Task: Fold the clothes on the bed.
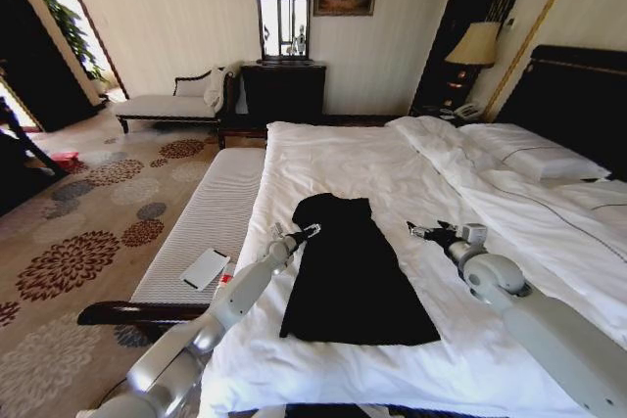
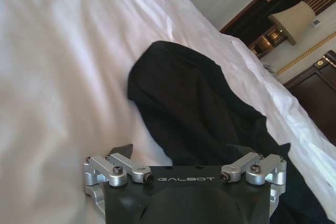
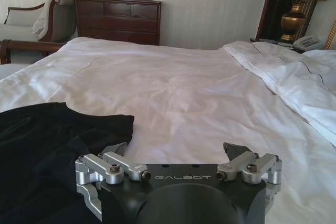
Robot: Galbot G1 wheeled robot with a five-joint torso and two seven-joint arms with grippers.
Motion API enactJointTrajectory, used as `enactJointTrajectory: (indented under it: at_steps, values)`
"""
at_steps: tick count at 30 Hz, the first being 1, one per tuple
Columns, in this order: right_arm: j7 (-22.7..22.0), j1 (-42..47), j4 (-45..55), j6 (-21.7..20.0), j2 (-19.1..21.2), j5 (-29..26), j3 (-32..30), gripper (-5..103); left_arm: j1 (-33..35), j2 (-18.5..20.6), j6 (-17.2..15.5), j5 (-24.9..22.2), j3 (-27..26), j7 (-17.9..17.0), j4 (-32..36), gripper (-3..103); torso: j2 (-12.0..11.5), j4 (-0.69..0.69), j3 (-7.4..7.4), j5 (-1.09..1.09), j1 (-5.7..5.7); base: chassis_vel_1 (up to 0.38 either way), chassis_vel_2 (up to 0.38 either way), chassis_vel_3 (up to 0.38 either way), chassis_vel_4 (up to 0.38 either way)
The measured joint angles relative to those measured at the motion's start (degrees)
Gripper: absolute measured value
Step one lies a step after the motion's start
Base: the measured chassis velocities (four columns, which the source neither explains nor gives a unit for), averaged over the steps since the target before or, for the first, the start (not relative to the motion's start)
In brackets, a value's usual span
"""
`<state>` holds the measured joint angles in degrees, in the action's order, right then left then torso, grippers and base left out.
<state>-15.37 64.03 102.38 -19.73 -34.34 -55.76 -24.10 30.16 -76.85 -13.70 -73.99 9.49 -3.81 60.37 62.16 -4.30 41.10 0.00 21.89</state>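
Note:
The clothes (image 1: 348, 271) are one black T-shirt lying flat on the bed (image 1: 333, 159) as a long narrow strip, wider at its near end. My left gripper (image 1: 299, 234) hovers open at the strip's far left edge. In the left wrist view the left gripper (image 2: 184, 153) has one fingertip over the white sheet and the other over the black shirt (image 2: 194, 103). My right gripper (image 1: 423, 232) is open over bare sheet to the right of the shirt, apart from it. The right wrist view has the right gripper (image 3: 178, 150) with nothing between its fingers and the shirt (image 3: 52, 140) off to one side.
A ribbed grey-white bench (image 1: 211, 217) with a white flat device (image 1: 204, 268) runs along the bed's left side. Pillows (image 1: 549, 159) and folded duvet lie at the right by the dark headboard (image 1: 578, 95). A chaise (image 1: 176, 100), dresser (image 1: 284, 90) and lamp (image 1: 475, 46) stand beyond.

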Motion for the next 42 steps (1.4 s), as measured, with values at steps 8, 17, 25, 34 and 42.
enactJointTrajectory:
  at_steps: [8,17,25,34,42]
  values:
    - [-0.50,-0.52,0.65,-0.56,-0.09,-0.53,0.84,100,-0.76,-1.16,0.08,1.26,-0.36,0.58,-1.91,100,0.00,0.00,0.00,0.00,0.00,0.000,0.000,0.000,0.000]
    - [1.45,1.01,1.71,1.82,-1.62,-9.62,-1.35,100,-1.48,-3.19,0.67,4.45,0.90,1.55,-3.40,100,0.00,-0.01,0.00,0.00,0.00,0.000,0.000,0.000,0.000]
    - [2.91,0.62,1.69,2.96,-2.13,-8.72,-0.88,100,-2.22,-3.84,1.00,5.13,1.48,2.28,-4.31,100,0.00,-0.01,0.00,0.00,0.00,0.000,0.000,0.000,0.000]
    - [2.64,1.08,1.50,2.90,-1.79,-7.39,-1.12,100,-2.70,-4.74,1.66,5.79,1.45,2.88,-5.96,89,0.00,-0.01,0.00,0.00,0.00,0.000,0.000,0.000,0.000]
    - [2.26,0.86,1.43,2.67,-1.58,-6.62,-1.05,100,-1.41,-2.39,1.91,5.57,0.95,1.93,-3.92,56,0.00,-0.02,0.00,0.00,0.00,0.000,0.000,0.000,0.000]
